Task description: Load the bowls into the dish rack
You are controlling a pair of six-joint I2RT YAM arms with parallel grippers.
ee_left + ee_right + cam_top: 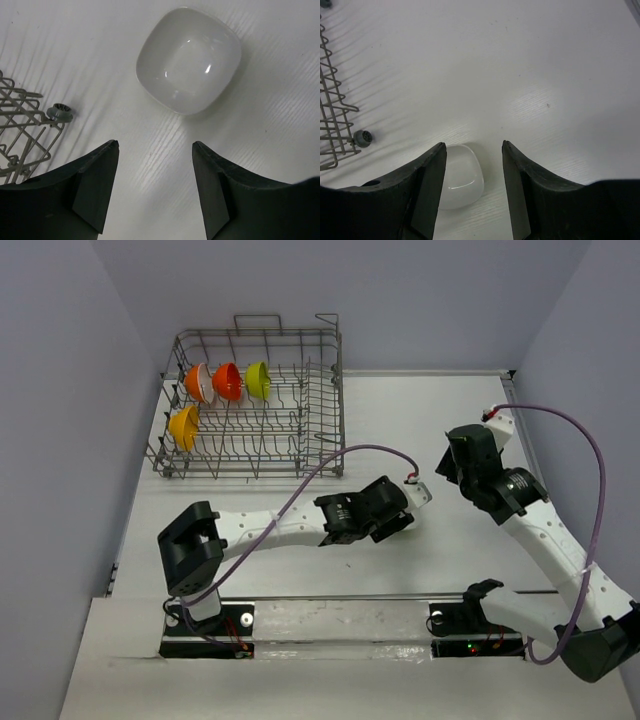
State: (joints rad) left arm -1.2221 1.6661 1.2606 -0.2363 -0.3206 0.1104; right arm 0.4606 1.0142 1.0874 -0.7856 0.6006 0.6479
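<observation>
The plain white bowl [189,60] is lying right way up on the white surface [280,130], outside the dish rack [270,445] and off its right side. In the left wrist view the left tool [155,145] is hovering with its jaws spread wide and nothing between them. The white bowl is sitting ahead of that tool, apart from both fingers and slightly toward the right finger's side. A corner of the rack with a small grey wheel [60,112] is showing at the left edge of that view.

In the right wrist view the right tool [473,145] is hanging over the same bowl with its jaws parted, released rather than clenched. The bowl is resting on the surface below the gap, its left edge hidden behind the left finger [427,185] and its right edge clear of the other finger.

Four bowls are standing on edge among the rack's tines at its left end: the orange-backed white bowl [198,382], the red-orange bowl [227,381] and the lime green bowl [258,379] in the far row, and the yellow-orange bowl [184,427] nearer.
</observation>
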